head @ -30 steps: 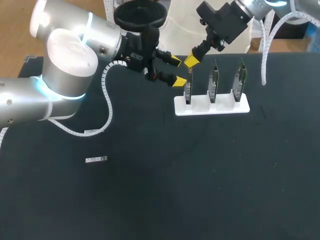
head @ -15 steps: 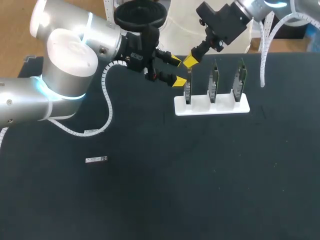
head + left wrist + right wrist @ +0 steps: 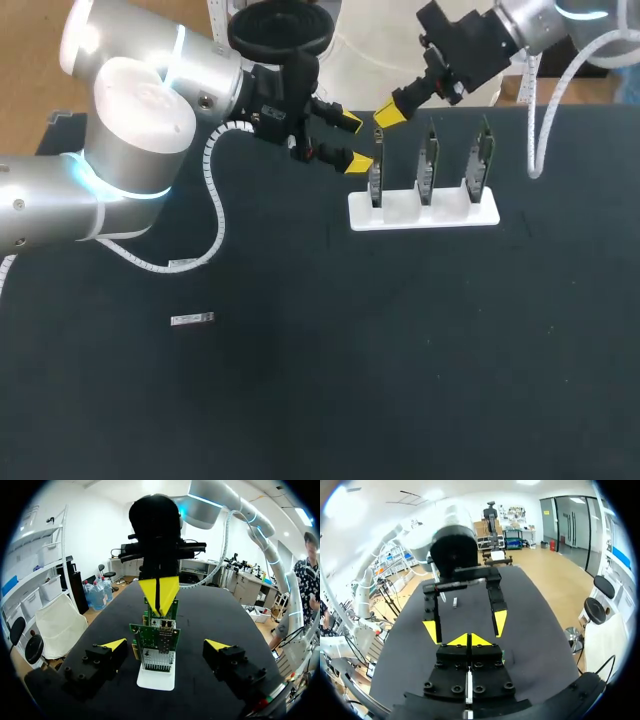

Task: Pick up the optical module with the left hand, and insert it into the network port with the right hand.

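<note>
Optical module (image 3: 192, 320): small silvery bar lying flat on black table (image 3: 400, 350).

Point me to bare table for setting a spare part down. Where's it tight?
Free: the wide stretch of table in front of the white holder, and the strip to its right. The left side holds only the optical module. Tight: the holder's end card, where the left gripper and right gripper crowd in.
</note>
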Robot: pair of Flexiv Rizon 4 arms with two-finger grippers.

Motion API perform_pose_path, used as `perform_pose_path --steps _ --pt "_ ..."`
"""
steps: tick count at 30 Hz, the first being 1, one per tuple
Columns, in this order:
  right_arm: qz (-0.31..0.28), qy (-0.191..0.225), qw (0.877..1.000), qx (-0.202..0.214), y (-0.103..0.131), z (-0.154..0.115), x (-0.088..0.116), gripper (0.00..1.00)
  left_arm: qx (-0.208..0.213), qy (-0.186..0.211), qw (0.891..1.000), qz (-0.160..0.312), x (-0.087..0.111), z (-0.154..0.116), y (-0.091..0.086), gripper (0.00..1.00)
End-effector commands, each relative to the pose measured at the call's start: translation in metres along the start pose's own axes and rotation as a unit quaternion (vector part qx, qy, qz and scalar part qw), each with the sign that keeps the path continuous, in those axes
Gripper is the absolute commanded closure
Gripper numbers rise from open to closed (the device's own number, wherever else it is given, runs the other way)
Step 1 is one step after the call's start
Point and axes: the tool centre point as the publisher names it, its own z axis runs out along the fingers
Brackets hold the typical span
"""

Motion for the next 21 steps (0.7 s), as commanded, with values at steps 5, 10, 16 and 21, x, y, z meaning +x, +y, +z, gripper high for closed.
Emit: perform_pose_path --steps 5,10,16,21 --pt "-0.009 -0.033 0.999 -0.002 0.012 -0.016 -0.006 1.0 0.0 0.003 1.0 -0.001 -0.001 0.0 0.0 0.0" --pt "-0.01 -0.043 0.999 -0.008 0.014 -0.026 -0.004 1.0 0.0 0.003 1.0 -0.001 -0.001 0.0 0.0 0.0" --pt "-0.008 -0.055 0.998 -0.024 0.012 -0.05 0.003 1.0 0.0 0.003 1.0 -0.001 -0.001 0.0 0.0 0.0" --pt "-0.015 -0.045 0.998 -0.036 0.013 -0.069 0.014 1.0 0.0 0.003 1.0 -0.001 -0.001 0.0 0.0 0.0"
